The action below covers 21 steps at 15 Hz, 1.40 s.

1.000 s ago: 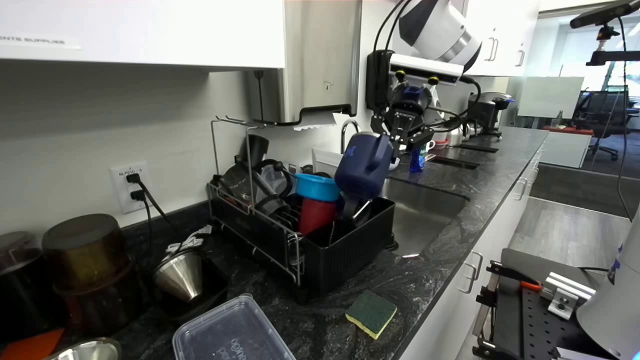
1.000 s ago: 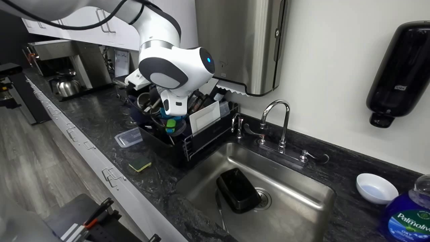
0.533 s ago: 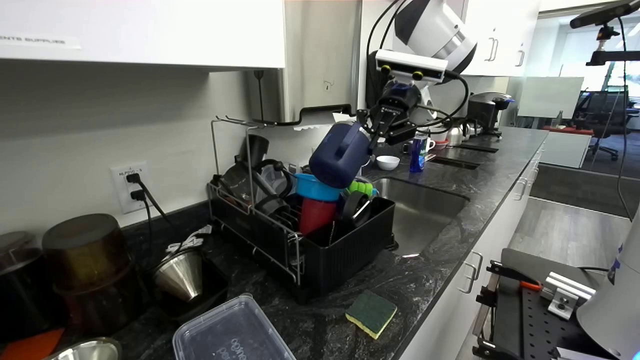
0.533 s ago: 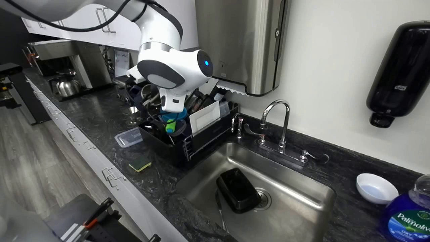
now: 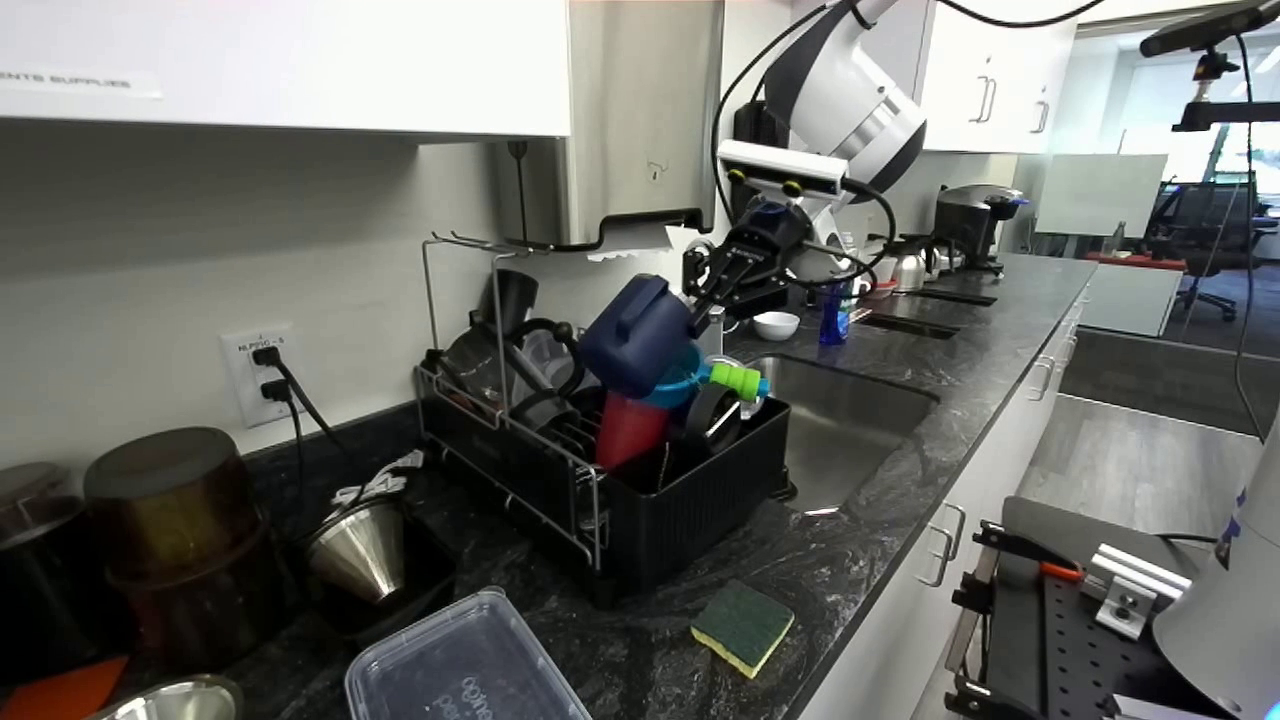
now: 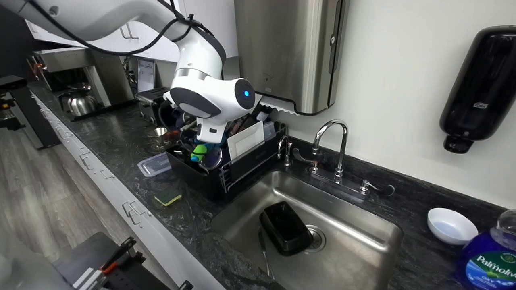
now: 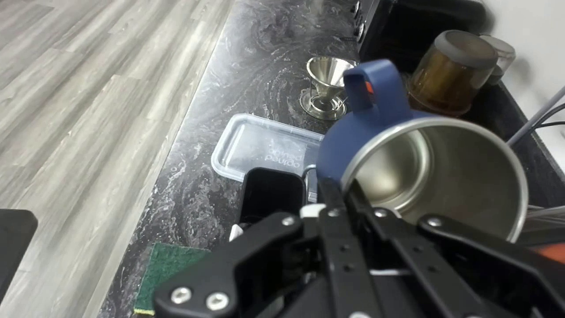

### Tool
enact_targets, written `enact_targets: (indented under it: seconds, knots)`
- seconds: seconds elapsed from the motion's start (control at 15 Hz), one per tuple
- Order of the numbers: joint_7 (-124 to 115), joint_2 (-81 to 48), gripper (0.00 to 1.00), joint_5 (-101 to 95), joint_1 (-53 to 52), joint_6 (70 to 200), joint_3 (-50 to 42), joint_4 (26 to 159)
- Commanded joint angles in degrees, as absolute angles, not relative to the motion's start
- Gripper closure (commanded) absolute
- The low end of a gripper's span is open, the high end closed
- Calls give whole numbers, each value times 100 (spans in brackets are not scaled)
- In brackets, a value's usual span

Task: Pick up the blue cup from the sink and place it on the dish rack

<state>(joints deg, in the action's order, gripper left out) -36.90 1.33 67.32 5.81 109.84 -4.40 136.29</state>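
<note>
The cup [image 5: 630, 338] hangs tilted over the rack [image 5: 705, 515], held by the tool [image 7: 341, 187]. Its jaws stand nearly together, one inside the cup and one outside, pinching the wall at the rim. The cup partly hides a teal tub [image 5: 680, 382]; whether they touch, I cannot tell. The rack stands on the surface [image 5: 850, 545] beside the sink [image 6: 346, 257], near a sponge [image 5: 743, 622].

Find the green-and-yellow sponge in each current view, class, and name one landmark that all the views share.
In an exterior view: the sponge is low, right of centre, on the dark counter.
In an exterior view: the sponge is left of centre, left of the sink.
In the wrist view: the sponge is at lower left, partly covered by the tool.
Shared landmark: the clear rectangular plastic lid or tub.
</note>
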Motion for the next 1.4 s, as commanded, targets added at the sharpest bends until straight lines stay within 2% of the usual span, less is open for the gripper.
enact_targets:
  seconds: [0.0,1.33]
  knots:
    - [-3760,-68,98,7092,465,11139,-384,13429]
    - [-4388,-412,98,7877,368,11365,-377,12815]
